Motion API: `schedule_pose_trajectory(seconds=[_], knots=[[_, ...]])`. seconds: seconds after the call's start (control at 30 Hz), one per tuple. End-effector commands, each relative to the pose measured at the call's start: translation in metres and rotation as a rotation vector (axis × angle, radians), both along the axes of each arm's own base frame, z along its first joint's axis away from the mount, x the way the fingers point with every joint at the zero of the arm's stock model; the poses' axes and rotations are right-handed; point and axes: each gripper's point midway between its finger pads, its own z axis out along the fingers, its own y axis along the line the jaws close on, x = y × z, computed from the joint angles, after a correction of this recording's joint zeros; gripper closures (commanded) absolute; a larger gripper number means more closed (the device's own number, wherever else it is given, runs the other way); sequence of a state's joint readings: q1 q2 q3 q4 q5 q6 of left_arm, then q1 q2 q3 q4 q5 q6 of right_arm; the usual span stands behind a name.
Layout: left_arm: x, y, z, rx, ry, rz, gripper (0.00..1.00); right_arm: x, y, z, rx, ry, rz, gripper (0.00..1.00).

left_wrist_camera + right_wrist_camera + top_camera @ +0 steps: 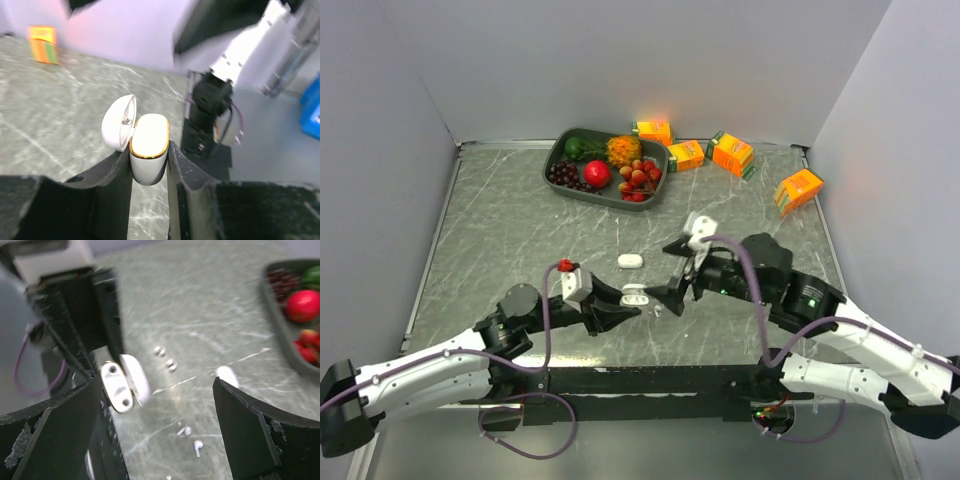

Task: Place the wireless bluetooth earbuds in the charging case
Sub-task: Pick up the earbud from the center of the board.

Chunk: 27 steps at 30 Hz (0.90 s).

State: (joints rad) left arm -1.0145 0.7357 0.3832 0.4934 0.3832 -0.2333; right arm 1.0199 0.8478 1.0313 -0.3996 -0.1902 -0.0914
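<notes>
Both fingers of your left gripper (pixel 148 156) pinched the open charging case (pixel 149 132), lid (pixel 119 122) flipped back. Your right gripper (pixel 156 386) stood spread wide just beside it, and the earbuds (pixel 171 364) lay loose on the table (pixel 210 310) between its fingers.

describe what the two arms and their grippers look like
Both arms have white links, the left arm and right arm alike, with black joints. A purple cable loops along each. The left gripper and right gripper have black, scuffed, wedge-shaped fingers and a pale camera block. Small green lights glow on the right arm.
</notes>
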Motion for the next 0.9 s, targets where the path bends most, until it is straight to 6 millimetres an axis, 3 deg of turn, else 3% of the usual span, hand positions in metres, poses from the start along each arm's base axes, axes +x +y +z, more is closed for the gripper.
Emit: schedule_pose_trajectory(seconds=[0.0,0.07,0.2,0.27,0.37,0.47,0.6,0.7,0.87], knots=[[0.018,0.02,0.02,-0.119,0.013,0.156,0.99,0.04,-0.032,0.036,0.222,0.039,-0.314,0.01],[0.021,0.027,0.025,-0.147,0.024,0.19,0.99,0.058,-0.046,0.013,0.203,0.115,-0.422,0.02],[0.026,0.036,0.018,-0.144,0.077,0.244,0.99,0.075,-0.063,-0.047,0.146,0.338,-0.586,0.13],[0.027,0.043,0.022,-0.18,0.1,0.266,0.99,0.077,-0.073,-0.079,0.096,0.405,-0.653,0.2],[0.03,0.055,0.023,-0.227,0.119,0.314,0.99,0.073,-0.077,-0.11,0.052,0.46,-0.679,0.21],[0.038,0.063,0.016,-0.216,0.173,0.384,0.99,0.069,-0.084,-0.132,0.004,0.48,-0.7,0.1],[0.037,0.059,0.012,-0.186,0.174,0.371,0.99,0.066,-0.093,-0.16,-0.083,0.535,-0.756,0.09],[0.027,0.052,0.008,-0.177,0.126,0.329,0.99,0.06,-0.094,-0.186,-0.179,0.606,-0.773,0.12],[0.016,0.048,0.0,-0.14,0.042,0.328,0.99,0.058,-0.086,-0.208,-0.196,0.671,-0.786,0.26]])
